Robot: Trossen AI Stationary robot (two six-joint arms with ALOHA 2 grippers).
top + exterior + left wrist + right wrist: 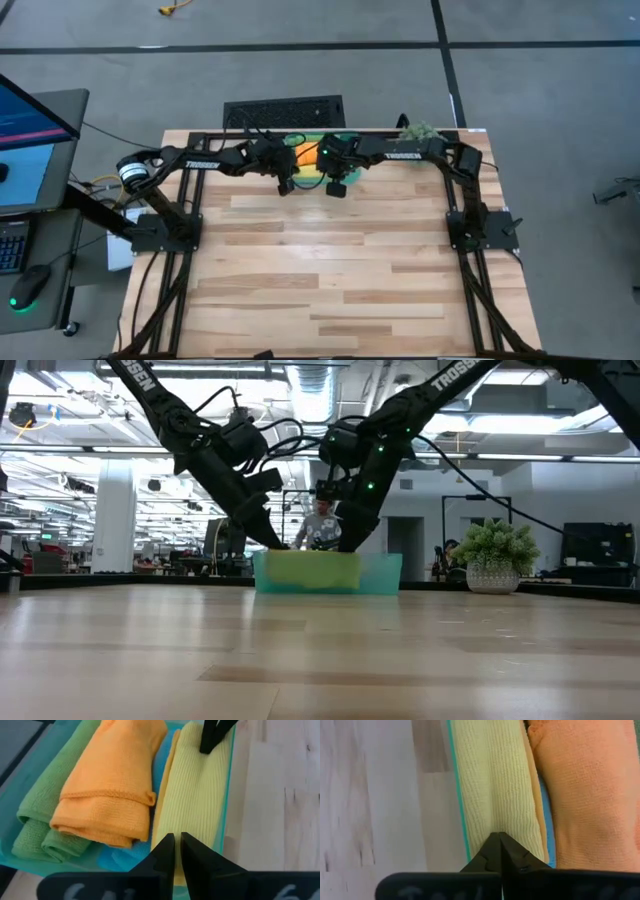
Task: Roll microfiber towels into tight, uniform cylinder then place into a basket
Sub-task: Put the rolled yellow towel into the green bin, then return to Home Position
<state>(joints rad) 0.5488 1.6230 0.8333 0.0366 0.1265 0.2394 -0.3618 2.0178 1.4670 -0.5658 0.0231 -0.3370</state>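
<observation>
Towels (pixel 107 795) already lie in the basket (pixel 380 573): orange, green and blue, and you pinch the yellow towel (pixel 192 800) with left hand (pixel 177 851) and right hand (pixel 499 851) closed; rolled up, I judge.

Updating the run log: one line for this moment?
left gripper: shut on yellow towel | right gripper: shut on it | towel in basket

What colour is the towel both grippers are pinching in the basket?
Yellow towel, lying in the basket along its wall; clearest in the left wrist view.
</observation>
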